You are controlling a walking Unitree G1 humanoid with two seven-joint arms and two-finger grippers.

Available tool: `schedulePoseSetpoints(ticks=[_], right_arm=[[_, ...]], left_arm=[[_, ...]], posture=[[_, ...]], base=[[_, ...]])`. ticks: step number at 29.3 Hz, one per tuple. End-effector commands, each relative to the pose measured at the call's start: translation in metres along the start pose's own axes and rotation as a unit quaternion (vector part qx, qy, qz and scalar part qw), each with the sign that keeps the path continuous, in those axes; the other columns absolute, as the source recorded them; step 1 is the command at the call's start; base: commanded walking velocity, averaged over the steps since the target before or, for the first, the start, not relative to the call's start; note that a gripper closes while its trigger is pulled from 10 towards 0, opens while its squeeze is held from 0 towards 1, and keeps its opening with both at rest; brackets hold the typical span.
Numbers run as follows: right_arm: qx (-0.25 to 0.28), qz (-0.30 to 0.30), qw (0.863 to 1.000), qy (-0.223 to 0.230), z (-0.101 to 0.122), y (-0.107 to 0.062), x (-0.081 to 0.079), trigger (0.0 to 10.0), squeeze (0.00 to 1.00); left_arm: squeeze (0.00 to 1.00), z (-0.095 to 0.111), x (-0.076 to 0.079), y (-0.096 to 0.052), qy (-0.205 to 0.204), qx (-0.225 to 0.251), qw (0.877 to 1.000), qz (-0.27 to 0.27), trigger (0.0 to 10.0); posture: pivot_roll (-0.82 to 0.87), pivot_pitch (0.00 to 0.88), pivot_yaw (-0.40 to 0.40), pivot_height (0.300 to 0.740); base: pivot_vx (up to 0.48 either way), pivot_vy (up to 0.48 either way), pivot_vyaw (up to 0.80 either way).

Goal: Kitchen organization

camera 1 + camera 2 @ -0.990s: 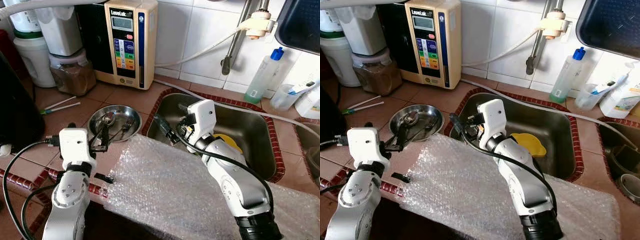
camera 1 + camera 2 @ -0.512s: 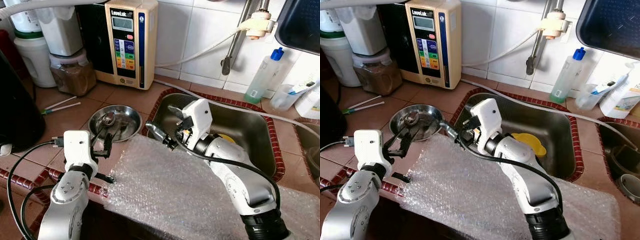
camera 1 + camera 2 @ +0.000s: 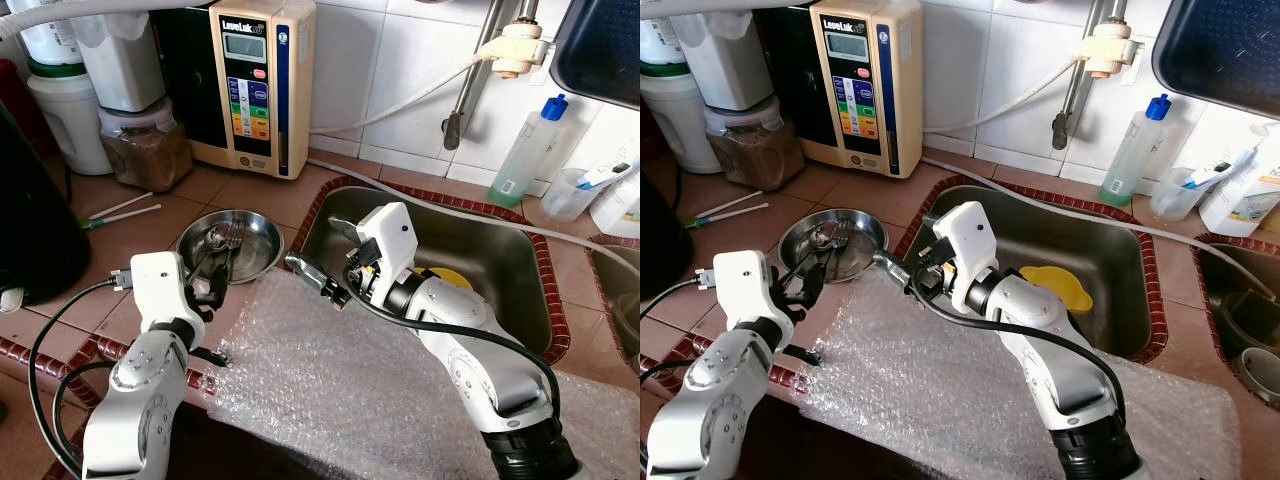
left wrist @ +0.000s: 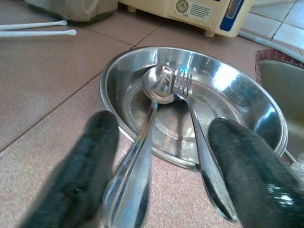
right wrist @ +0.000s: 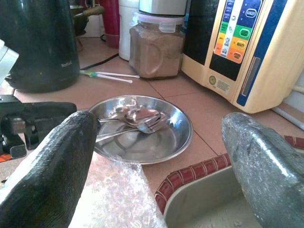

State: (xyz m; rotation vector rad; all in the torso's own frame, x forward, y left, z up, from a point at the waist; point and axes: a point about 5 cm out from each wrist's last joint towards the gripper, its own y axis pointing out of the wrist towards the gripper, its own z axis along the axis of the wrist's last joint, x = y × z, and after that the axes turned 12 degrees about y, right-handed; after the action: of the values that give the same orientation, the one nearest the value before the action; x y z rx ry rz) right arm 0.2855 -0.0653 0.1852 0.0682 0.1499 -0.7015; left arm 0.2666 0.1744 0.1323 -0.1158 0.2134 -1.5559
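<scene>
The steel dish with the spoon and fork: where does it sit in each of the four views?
Left eye view: dish left of the sink, ahead of the left pincer.
Right eye view: dish, again left of the sink.
Left wrist view: dish between and beyond the two fingers.
Right wrist view: dish between the fingers, low centre.
Shared landmark: the beige machine behind it.

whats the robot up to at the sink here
The left gripper is open, its fingers either side of the handles of a metal spoon and fork resting in a shallow round steel dish on the tiled counter. The right gripper hangs open near the sink's left rim, above a sheet of bubble wrap, holding nothing.
</scene>
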Motion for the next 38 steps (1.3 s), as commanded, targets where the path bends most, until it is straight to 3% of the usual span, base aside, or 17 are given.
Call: schedulePoseSetpoints(ticks=[1,12,19,31,38], right_arm=[[0.007,0.004,1.000,-0.009,0.006,-0.001,-0.002,10.0,0.00],[0.003,-0.001,1.000,-0.010,0.004,-0.003,-0.001,10.0,0.00],[0.001,0.001,1.000,-0.008,0.003,-0.002,0.000,10.0,0.00],[-0.036,0.101,0.994,0.034,0.000,-0.015,-0.012,10.0,0.00],[-0.054,0.109,0.992,0.032,-0.002,-0.019,-0.009,10.0,0.00]], left_arm=[[0.00,0.002,0.000,-0.001,-0.011,-0.004,1.000,0.003,0.0],[0.00,0.003,-0.003,0.001,-0.036,-0.015,0.999,0.021,0.0],[0.00,-0.001,-0.002,0.001,-0.077,-0.032,0.996,0.032,0.0],[0.00,0.003,-0.001,0.001,-0.081,-0.028,0.996,0.032,0.0],[0.00,0.004,-0.001,0.001,-0.086,-0.027,0.995,0.032,0.0]], posture=[[0.09,0.000,-0.019,0.740],[0.08,0.000,-0.028,0.740],[0.08,0.000,-0.031,0.740],[0.08,0.000,-0.033,0.740],[0.08,0.000,-0.034,0.740]], base=[[0.000,0.000,0.00],[0.000,0.000,0.00],[0.000,0.000,0.00],[0.000,0.000,0.00],[0.000,0.000,0.00]])
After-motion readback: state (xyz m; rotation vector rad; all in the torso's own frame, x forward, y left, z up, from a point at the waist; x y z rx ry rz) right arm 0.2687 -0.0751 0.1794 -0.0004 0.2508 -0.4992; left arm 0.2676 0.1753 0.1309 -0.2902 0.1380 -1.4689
